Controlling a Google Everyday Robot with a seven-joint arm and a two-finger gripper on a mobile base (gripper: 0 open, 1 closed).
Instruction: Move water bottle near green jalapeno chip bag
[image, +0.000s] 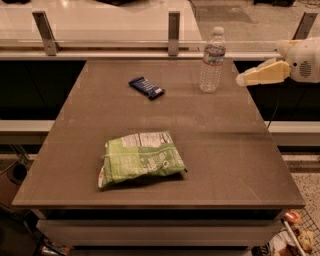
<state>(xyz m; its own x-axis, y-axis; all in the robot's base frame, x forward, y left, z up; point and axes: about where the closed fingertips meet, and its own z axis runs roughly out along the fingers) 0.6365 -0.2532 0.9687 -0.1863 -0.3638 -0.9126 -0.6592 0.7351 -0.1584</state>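
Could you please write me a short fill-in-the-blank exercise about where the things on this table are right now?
1. The water bottle stands ____ near the far edge of the table.
2. The gripper hovers at the picture's right, beside the water ____ but apart from it.
3. The green jalapeno chip bag is the ____ item on the table.
4. The small wrapped bar is dark ____.

Missing words: upright; bottle; largest; blue.
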